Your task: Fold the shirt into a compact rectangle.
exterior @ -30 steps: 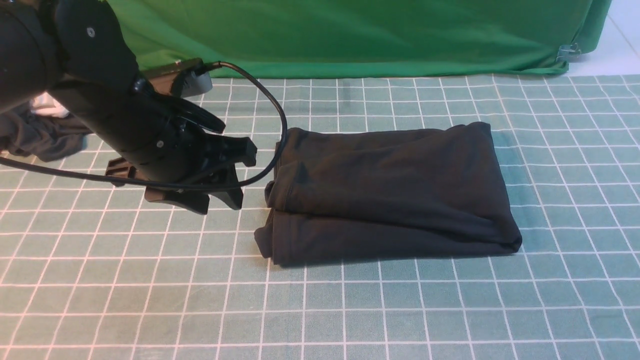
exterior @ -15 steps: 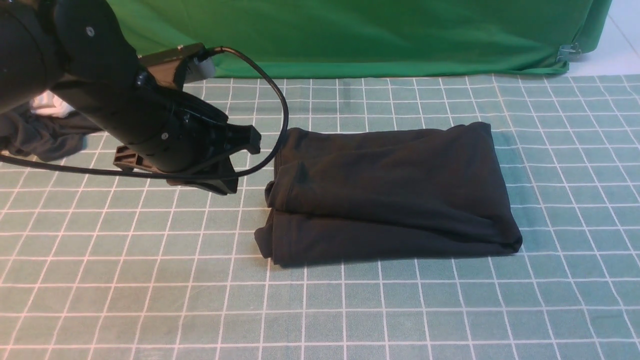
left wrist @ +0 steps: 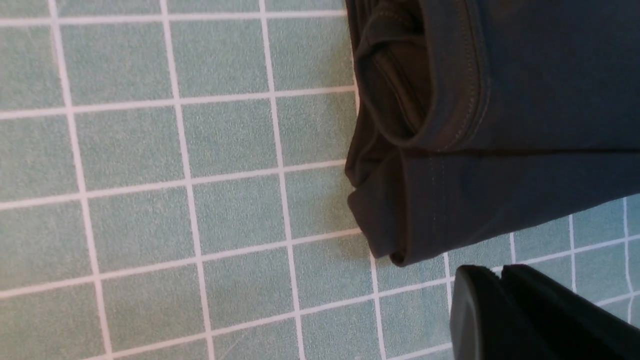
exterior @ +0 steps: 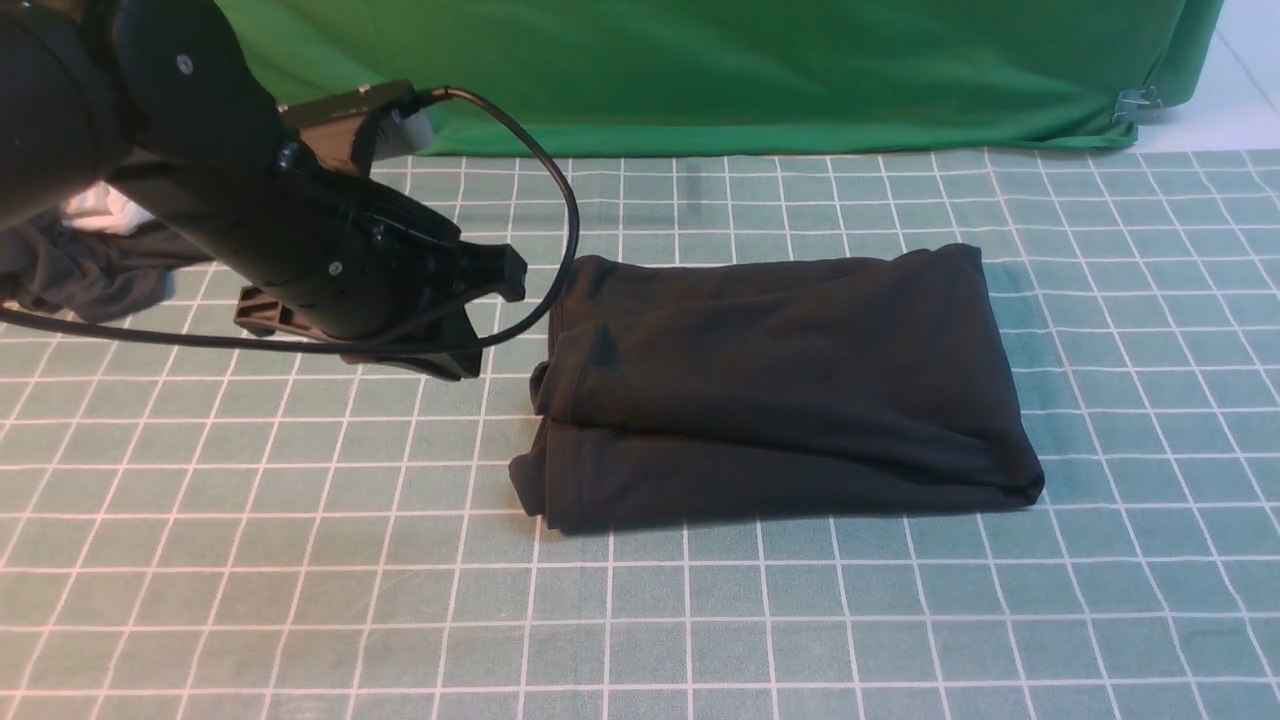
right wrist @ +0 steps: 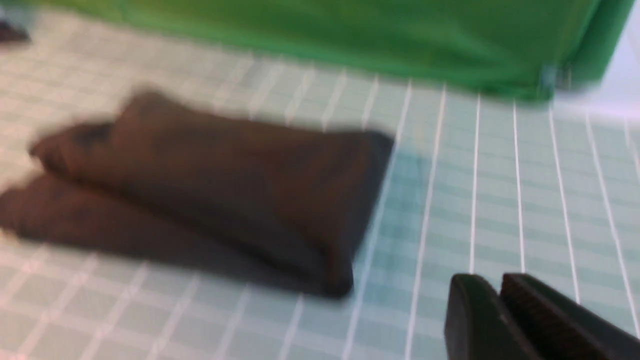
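left claw [exterior: 470,320] closed and empty, its arm low and reaching forward; right claw [right wrist: 500,300] nearly closed, empty.

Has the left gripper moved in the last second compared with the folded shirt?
Yes. The left gripper has risen and drawn slightly away from the table, while the shirt stayed put.
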You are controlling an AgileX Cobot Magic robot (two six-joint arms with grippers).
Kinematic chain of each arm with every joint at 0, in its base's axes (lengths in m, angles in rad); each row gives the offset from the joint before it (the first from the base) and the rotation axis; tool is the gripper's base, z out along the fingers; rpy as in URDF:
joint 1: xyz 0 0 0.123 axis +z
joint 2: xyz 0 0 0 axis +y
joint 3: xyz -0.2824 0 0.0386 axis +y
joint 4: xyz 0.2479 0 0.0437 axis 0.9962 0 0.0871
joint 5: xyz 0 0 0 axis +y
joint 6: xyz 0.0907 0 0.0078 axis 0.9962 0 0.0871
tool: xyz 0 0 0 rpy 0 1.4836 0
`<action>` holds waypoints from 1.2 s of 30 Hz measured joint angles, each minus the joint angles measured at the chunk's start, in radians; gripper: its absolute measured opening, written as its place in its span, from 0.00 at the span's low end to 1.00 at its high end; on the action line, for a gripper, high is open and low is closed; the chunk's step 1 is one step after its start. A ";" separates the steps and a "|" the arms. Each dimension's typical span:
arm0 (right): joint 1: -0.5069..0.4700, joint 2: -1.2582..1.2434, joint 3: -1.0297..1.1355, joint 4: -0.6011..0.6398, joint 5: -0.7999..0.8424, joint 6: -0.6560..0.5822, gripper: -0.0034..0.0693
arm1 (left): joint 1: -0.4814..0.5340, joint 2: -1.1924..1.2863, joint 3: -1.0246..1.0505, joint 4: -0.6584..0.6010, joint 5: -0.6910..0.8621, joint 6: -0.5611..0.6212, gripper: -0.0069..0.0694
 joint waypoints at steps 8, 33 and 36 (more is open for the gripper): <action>0.000 -0.017 0.045 0.001 0.043 -0.072 0.08 | 0.000 -0.001 0.000 0.006 -0.023 0.008 0.11; 0.000 -0.030 0.466 0.026 -1.049 -0.082 0.11 | 0.000 -0.001 0.000 0.008 -0.073 0.031 0.11; 0.000 -0.030 0.466 0.026 -1.049 -0.082 0.12 | 0.000 -0.001 0.000 0.008 -0.076 0.031 0.11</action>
